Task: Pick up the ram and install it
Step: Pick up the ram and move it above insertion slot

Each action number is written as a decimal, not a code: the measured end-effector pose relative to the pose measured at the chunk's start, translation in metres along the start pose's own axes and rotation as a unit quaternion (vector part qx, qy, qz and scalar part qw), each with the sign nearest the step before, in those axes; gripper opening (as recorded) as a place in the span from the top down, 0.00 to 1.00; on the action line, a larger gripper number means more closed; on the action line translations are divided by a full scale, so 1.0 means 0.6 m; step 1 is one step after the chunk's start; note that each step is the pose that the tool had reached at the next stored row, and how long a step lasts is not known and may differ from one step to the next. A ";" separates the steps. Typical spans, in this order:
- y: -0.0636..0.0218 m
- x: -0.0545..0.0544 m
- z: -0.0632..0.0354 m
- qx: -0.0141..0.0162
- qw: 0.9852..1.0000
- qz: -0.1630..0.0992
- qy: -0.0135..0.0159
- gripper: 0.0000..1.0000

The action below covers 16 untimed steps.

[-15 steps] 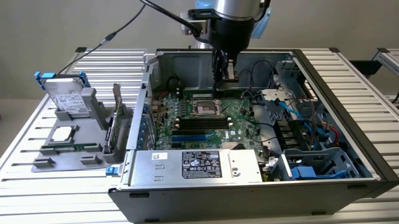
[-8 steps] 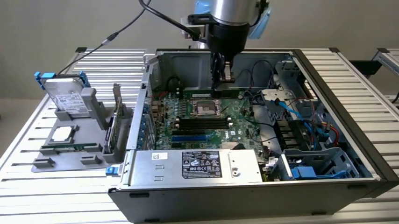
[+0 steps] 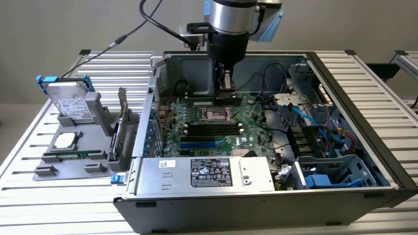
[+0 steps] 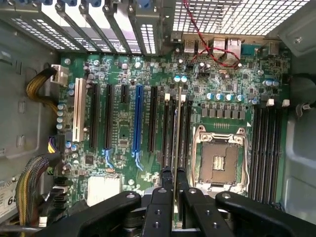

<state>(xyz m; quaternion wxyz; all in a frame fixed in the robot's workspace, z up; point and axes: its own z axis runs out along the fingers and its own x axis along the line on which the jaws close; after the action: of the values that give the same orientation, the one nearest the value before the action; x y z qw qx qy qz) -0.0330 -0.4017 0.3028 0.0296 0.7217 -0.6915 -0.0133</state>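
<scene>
The ram point(image 4: 175, 143) shows edge-on as a thin green strip between my two black fingers point(image 4: 166, 180). My gripper point(image 4: 173, 173) is shut on it. The strip runs along the black memory slots point(image 4: 169, 123) beside the empty CPU socket point(image 4: 217, 163); I cannot tell whether it touches a slot. In the exterior view my gripper point(image 3: 226, 92) reaches straight down into the open computer case point(image 3: 365, 98), at the far end of the motherboard point(image 3: 251, 127). The ram point(image 3: 201, 102) lies level under it, just above the board.
A grey stand point(image 3: 72, 156) at the exterior view's left holds a hard drive point(image 3: 68, 100), a processor point(image 3: 63, 140) and an upright card point(image 3: 122, 120). The power supply point(image 3: 209, 174) fills the case's near side. Cables and a drive cage point(image 3: 326, 171) crowd the exterior view's right.
</scene>
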 end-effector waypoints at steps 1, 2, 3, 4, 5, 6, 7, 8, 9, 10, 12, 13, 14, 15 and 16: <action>0.000 0.000 0.003 0.000 1.000 0.000 0.000 0.86; 0.000 0.000 0.006 0.000 1.000 0.000 0.000 0.86; 0.000 0.000 0.009 0.000 1.000 0.000 0.000 0.86; -0.001 -0.001 0.012 0.000 1.000 0.000 0.000 0.86; -0.001 -0.001 0.015 0.000 1.000 0.000 0.000 0.86; -0.001 -0.001 0.018 0.000 1.000 0.000 0.000 0.86; -0.001 -0.001 0.021 0.000 1.000 0.000 0.000 0.86; -0.002 -0.002 0.024 0.000 1.000 0.000 0.000 0.86; -0.002 -0.002 0.027 0.000 1.000 0.000 0.000 0.86; -0.003 -0.003 0.030 0.000 1.000 0.000 0.000 0.86; -0.005 -0.003 0.036 0.000 1.000 0.000 0.000 0.86; -0.006 -0.004 0.039 0.000 1.000 0.000 0.000 0.86; -0.007 -0.004 0.042 0.000 1.000 0.000 0.000 0.86; -0.009 -0.004 0.045 0.000 1.000 0.000 0.000 0.86; -0.011 -0.004 0.048 0.000 1.000 0.000 -0.001 0.86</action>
<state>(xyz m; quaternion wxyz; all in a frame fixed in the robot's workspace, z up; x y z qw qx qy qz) -0.0284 -0.3998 0.2737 0.0291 0.7216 -0.6915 -0.0137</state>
